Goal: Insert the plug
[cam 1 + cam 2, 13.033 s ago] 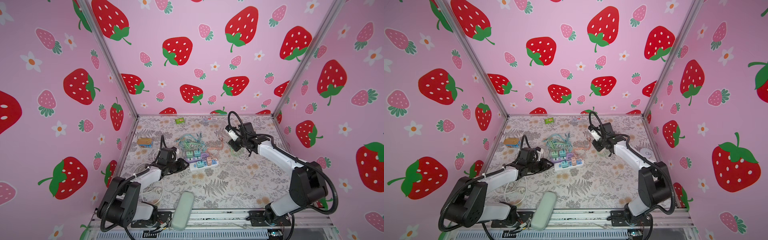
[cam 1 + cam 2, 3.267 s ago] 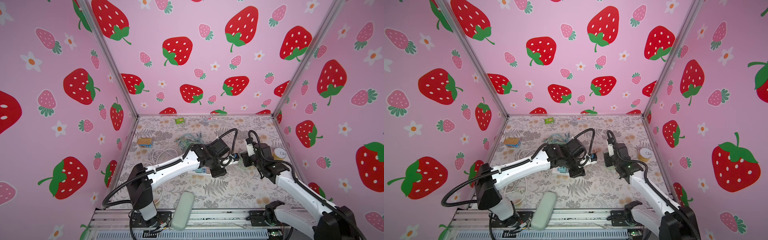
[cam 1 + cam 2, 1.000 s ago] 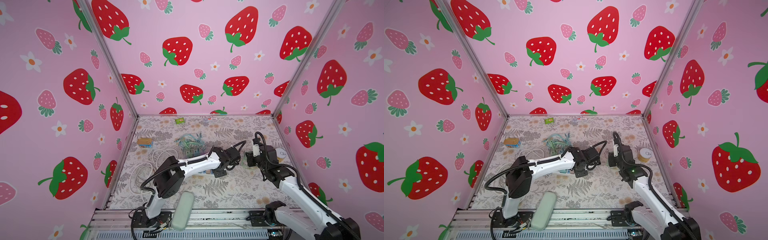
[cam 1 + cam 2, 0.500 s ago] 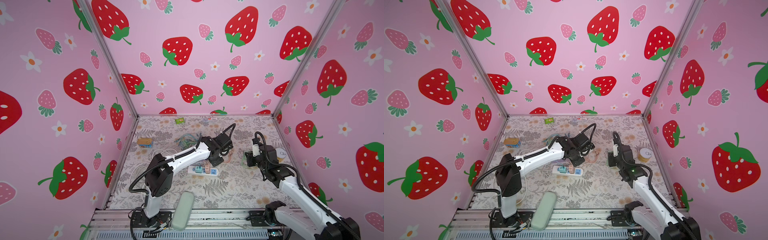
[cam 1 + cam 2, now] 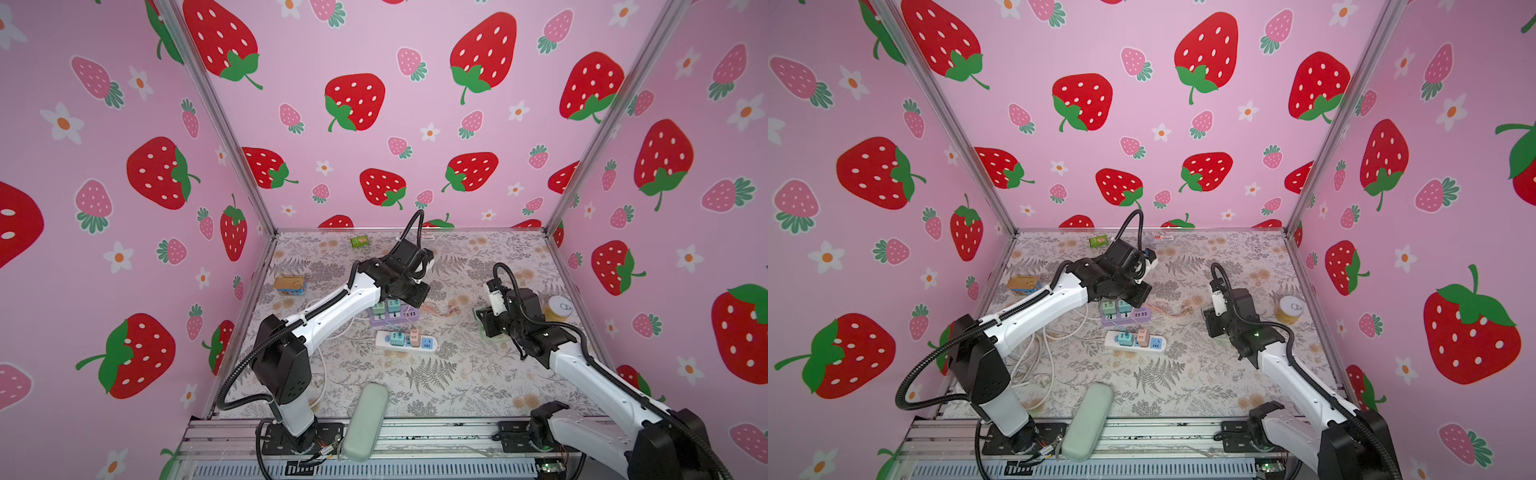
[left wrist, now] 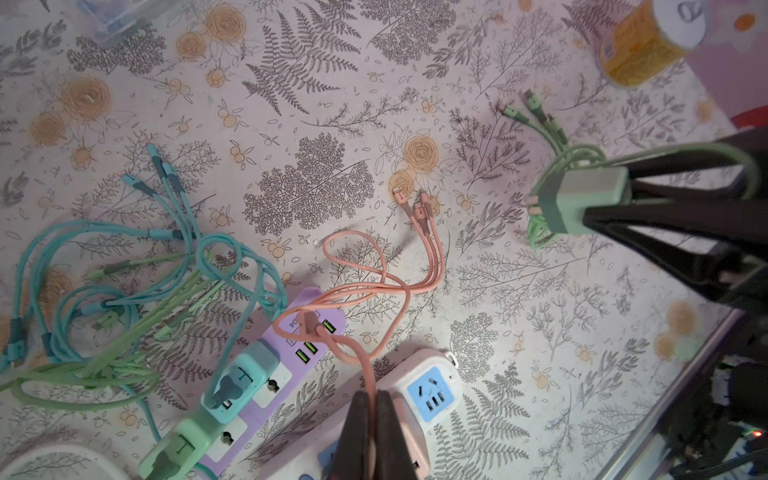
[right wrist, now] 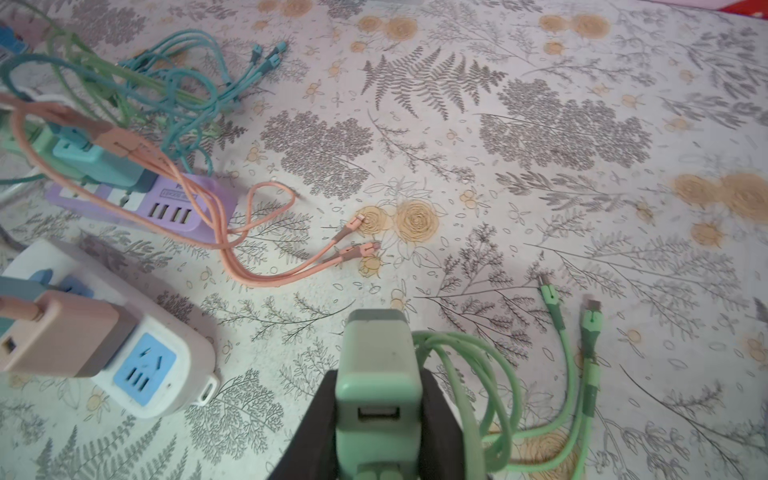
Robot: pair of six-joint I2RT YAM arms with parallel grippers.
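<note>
Right wrist view: right end effector (image 7: 379,388) grasps green charger (image 7: 376,357); left end effector (image 6: 372,399) clenched, arm (image 5: 332,309) outstretched.

Left fingers (image 6: 358,436) pressed together, right fingers (image 7: 316,432) clamped apart

The worktop (image 5: 457,374) had a grey fern-and-flower print. In the middle sat a purple power strip (image 5: 409,316), with a white power strip (image 5: 428,343) just in front of it. A teal and green cable tangle (image 6: 54,249) lay beside the purple one, and a pink cable (image 5: 440,311) spilled out to its right. White cord (image 5: 1042,357) was coiled at the left. There was a small tin (image 5: 290,285) by the left wall, a yellow can (image 5: 559,309) by the right, and a green packet (image 5: 360,241) at the back.
</note>
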